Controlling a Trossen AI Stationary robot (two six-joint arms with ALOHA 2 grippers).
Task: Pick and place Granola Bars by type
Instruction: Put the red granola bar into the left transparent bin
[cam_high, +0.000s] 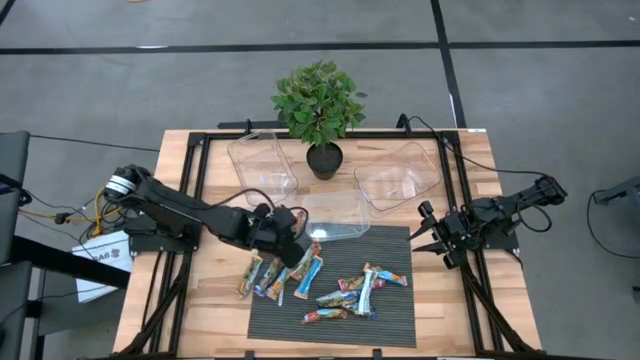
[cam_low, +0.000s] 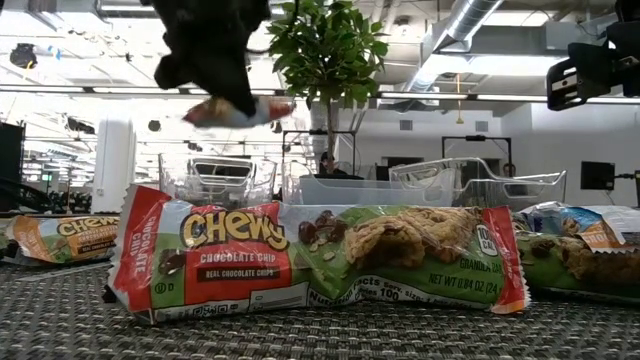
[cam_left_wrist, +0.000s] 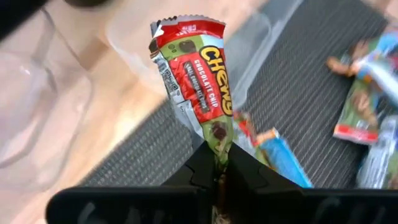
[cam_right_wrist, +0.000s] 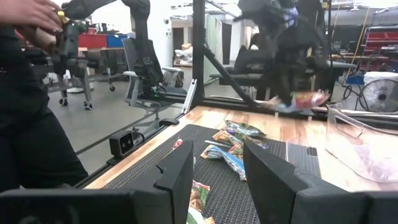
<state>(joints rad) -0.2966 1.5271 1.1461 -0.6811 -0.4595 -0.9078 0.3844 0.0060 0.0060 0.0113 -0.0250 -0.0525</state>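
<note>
- Left gripper: jaws clenched on one end of a Chewy bar, lifted above the black mat for transfer.
- Right gripper: jaws released, idle beside the mat.

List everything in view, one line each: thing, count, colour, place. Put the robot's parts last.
Granola bars: about a dozen, multicoloured wrappers, scattered on the mat.
Held bar: one, red and green, lifted above the mat's edge.
Mat: one, dark grey, table front.
Bins: three, clear, table rear and middle.
Plant: one, green in black pot, rear centre.
Table: one, light wood.
Person: one, dark clothes, beside the table.
Left gripper: shut on the held bar.
Right gripper: open, empty, right side of the mat.
</note>
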